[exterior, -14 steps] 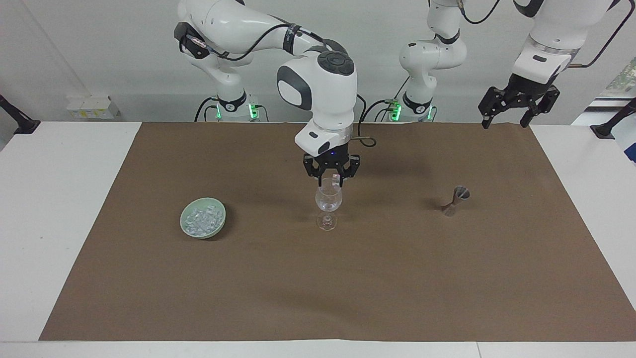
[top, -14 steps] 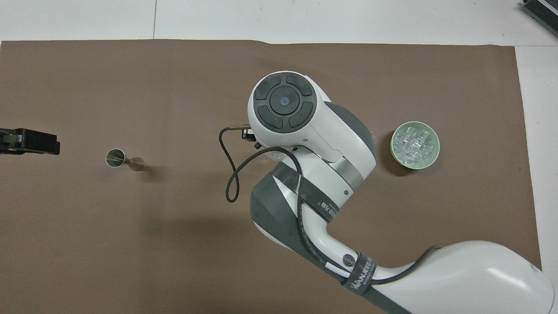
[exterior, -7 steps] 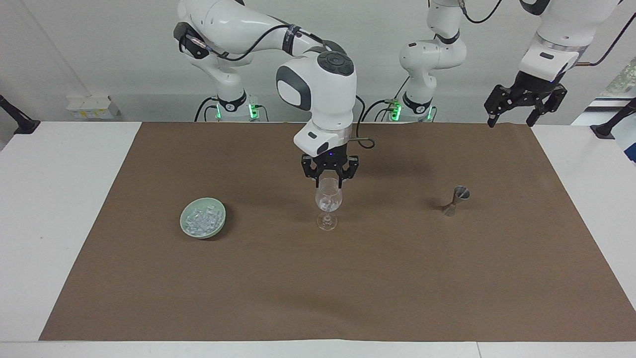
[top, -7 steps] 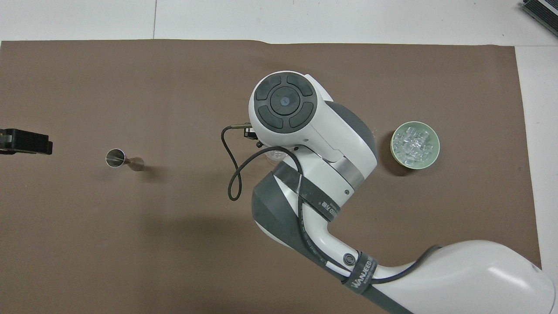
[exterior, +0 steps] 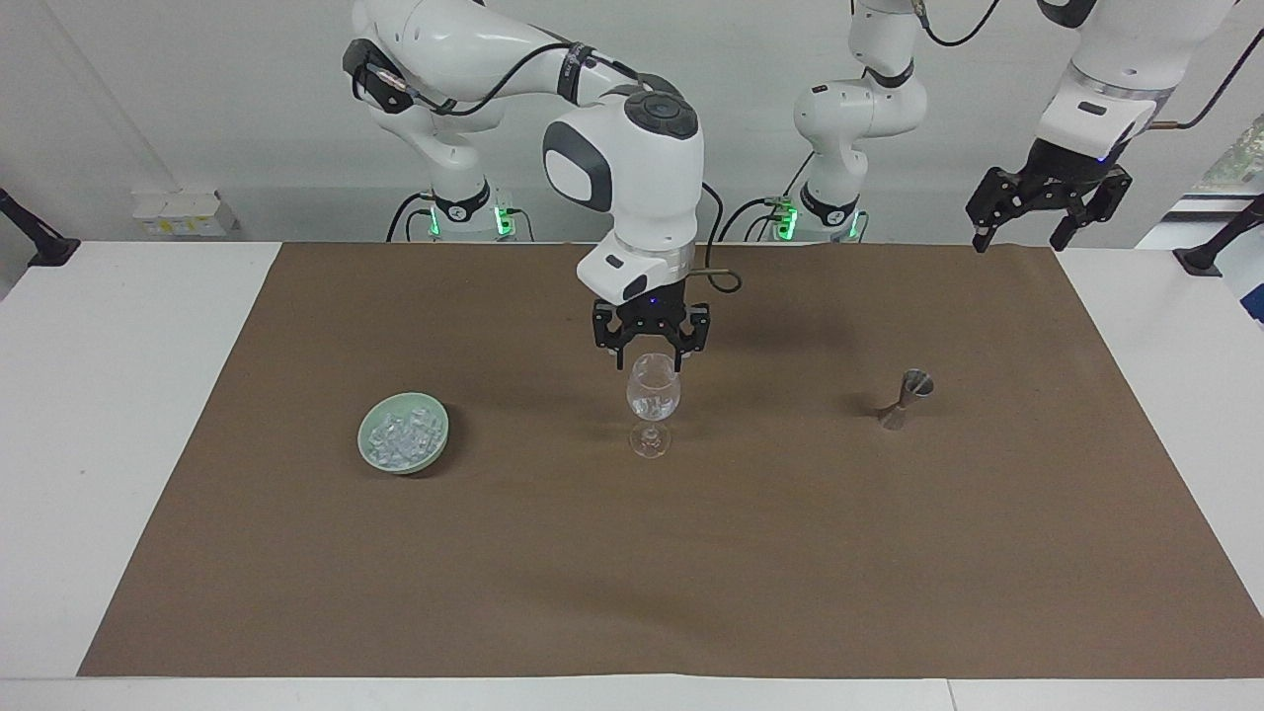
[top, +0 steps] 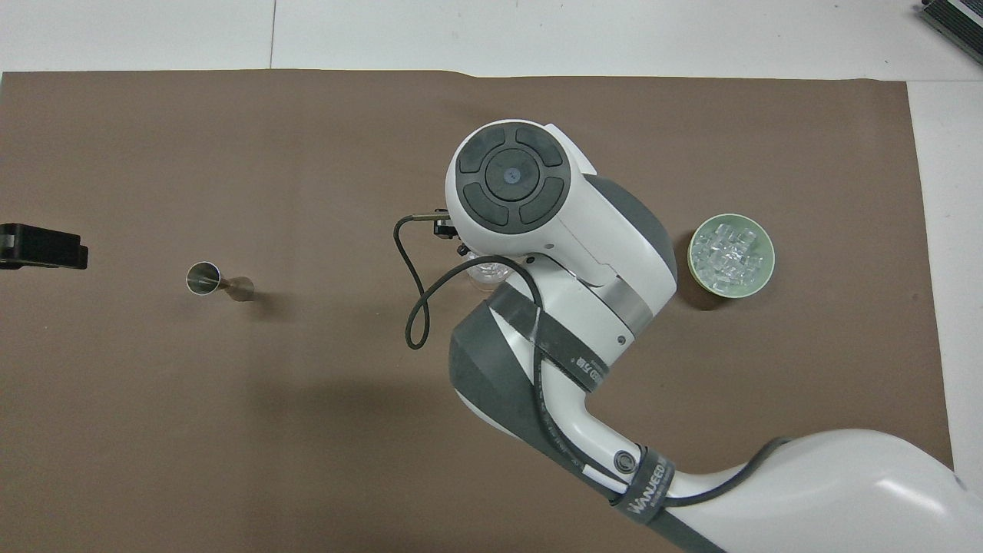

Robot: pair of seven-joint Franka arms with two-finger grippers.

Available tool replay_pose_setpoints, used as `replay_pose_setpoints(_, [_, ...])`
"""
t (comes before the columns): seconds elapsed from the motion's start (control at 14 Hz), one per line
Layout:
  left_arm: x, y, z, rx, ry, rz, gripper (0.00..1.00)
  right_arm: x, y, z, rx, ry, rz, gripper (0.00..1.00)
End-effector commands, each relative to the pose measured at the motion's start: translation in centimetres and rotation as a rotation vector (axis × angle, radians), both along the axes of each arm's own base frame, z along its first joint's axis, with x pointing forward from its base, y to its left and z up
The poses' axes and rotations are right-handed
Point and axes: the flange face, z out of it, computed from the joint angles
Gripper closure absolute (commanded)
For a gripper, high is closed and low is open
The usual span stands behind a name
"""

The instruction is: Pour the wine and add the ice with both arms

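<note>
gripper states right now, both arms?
Left gripper: open, empty, raised over the left arm's end of the table, waiting.
Right gripper: open, empty, just above the wine glass, which has ice in it.

Clear glass wine glass (exterior: 653, 395); shiny metal jigger (exterior: 907, 397); matt brown mat (exterior: 691, 553).

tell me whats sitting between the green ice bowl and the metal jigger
The wine glass, ice in its bowl, stands between the green bowl and jigger, with the right gripper open just above its rim. The facing view shows it plainly.
</note>
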Motion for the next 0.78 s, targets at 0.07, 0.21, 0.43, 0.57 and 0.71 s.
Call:
replay_pose_setpoints(0.07, [0.2,0.6,0.3,-0.007,-0.017,-0.019,0.00,-0.2,-2.5,3.2,-0.021,-0.047,-0.045,0.00])
replay_pose_setpoints(0.21, [0.1,1.2,0.0,-0.019,-0.008,-0.034,0.00,0.3,-5.1,4.7,0.003,-0.026,-0.088,0.00])
replay_pose_setpoints(0.43, [0.0,1.3,-0.1,-0.025,-0.004,-0.025,0.00,-0.5,-8.3,6.4,-0.023,0.008,-0.104,0.00])
replay_pose_setpoints(0.57, [-0.4,1.2,0.5,-0.024,-0.002,-0.026,0.00,-0.5,-11.5,7.9,-0.020,0.021,-0.141,0.00])
replay_pose_setpoints(0.71, [-0.5,1.1,0.9,-0.024,-0.013,-0.025,0.00,-1.1,-15.3,9.4,-0.007,0.054,-0.162,0.00])
